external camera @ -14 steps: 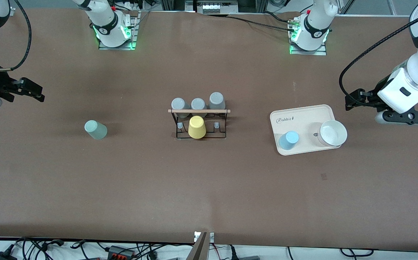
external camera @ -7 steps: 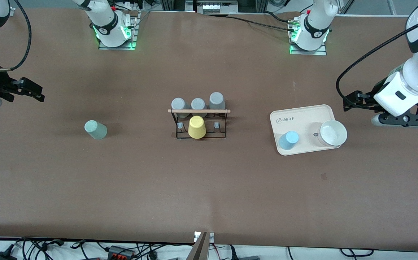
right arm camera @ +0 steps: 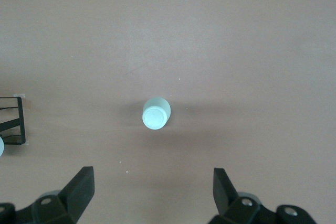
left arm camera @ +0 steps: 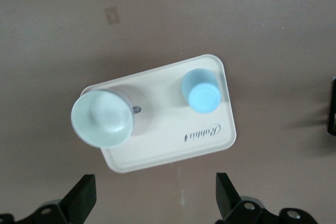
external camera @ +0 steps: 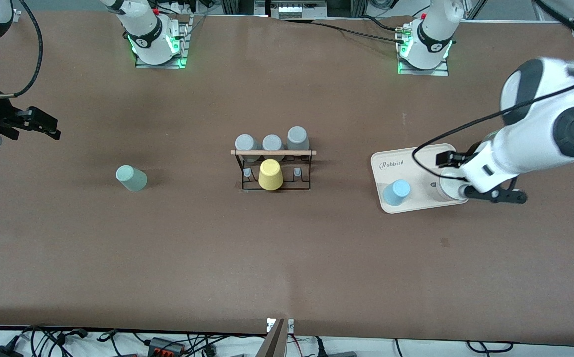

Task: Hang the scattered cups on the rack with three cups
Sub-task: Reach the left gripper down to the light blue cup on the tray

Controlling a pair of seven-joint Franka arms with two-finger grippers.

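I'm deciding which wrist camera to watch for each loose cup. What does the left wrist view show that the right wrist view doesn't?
Only the left wrist view shows the cream tray, with the light blue cup and the white bowl-like cup on it. Only the right wrist view shows the sage green cup on bare table and a corner of the rack. Both show brown tabletop and their own gripper's open fingers.

A pale sage green cup (external camera: 131, 178) is showing below the black right pincer (right arm camera: 152, 192) on the brown worktop (external camera: 287, 258). Under the black left pincer (left arm camera: 155, 205), a cream tray (external camera: 416, 157) with dark script lettering is carrying a light blue cup (external camera: 396, 192) and a white bowl-like cup (left arm camera: 102, 118). A yellow cup (external camera: 270, 174) and three grey cups (external camera: 271, 143) are sitting on the black rack (external camera: 274, 166) with its light wooden rod.
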